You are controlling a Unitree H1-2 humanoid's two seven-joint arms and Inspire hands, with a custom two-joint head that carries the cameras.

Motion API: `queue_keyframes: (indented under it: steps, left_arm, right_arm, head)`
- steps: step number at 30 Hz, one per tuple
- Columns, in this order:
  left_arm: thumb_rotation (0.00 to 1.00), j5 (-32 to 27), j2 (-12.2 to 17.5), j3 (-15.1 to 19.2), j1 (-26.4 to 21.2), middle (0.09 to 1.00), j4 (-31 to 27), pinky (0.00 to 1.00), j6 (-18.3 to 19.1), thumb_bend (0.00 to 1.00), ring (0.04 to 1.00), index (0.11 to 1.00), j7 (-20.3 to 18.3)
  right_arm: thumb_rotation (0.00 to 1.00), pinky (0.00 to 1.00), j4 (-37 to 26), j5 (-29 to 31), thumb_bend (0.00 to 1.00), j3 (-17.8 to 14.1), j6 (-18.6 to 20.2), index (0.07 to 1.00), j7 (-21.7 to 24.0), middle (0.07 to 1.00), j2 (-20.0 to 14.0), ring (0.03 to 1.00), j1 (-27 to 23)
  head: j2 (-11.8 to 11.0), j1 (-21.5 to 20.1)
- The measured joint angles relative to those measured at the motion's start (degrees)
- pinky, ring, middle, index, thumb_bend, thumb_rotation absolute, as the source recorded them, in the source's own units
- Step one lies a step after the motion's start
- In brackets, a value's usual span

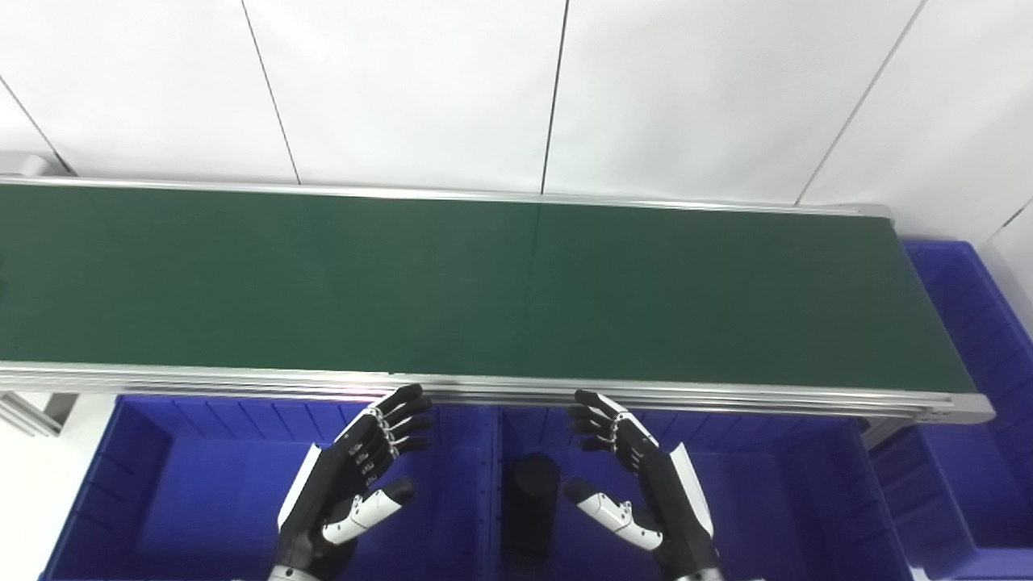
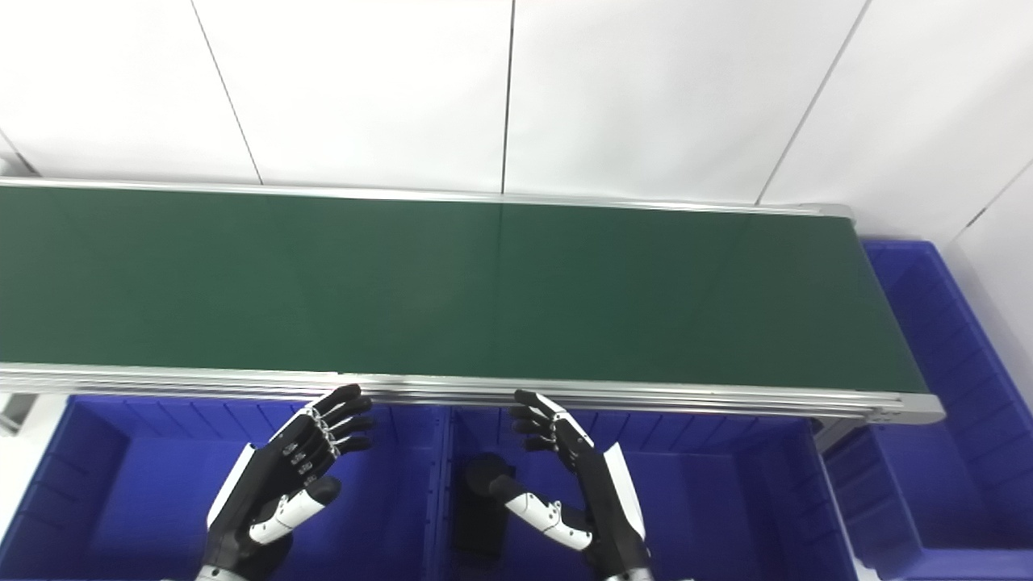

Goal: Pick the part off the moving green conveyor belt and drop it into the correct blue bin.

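Note:
The green conveyor belt [image 1: 484, 282] runs left to right across the view, and I see no part on it. My left hand [image 1: 359, 472] is open and empty, palm inward, over the left blue bin [image 1: 202, 484] just in front of the belt's near rail. My right hand [image 1: 633, 476] is open and empty over the middle blue bin [image 1: 767, 492]. A black cylindrical part [image 1: 529, 504] lies in the middle bin near its left wall, between my hands.
A third blue bin [image 1: 980, 387] stands past the belt's right end. The belt's aluminium rail [image 1: 646, 397] runs just above my fingertips. A white panelled wall [image 1: 516, 89] rises behind the belt. A frame leg [image 1: 28, 407] shows at the left.

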Motion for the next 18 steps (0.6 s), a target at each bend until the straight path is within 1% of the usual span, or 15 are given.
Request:
queue_keyframes:
  steps: [13, 18]
  left_arm:
    - [0.52, 0.0, 0.0, 0.0, 0.0, 0.825, 0.0, 0.73, -0.2, 0.91, 0.790, 0.837, 0.0]
    - [0.52, -0.1, 0.0, 0.0, 0.0, 0.822, 0.0, 0.73, -0.6, 0.90, 0.785, 0.835, 0.0]
  right_arm:
    - [0.58, 0.69, 0.0, 0.0, 0.68, 0.0, 0.0, 0.836, 0.0, 0.789, -0.1, 0.758, 0.0]
    - [0.58, 0.69, 0.0, 0.0, 0.67, 0.0, 0.0, 0.837, 0.0, 0.791, -0.1, 0.758, 0.0]
  head:
    - [-0.1, 0.1]
    - [-0.1, 0.1]
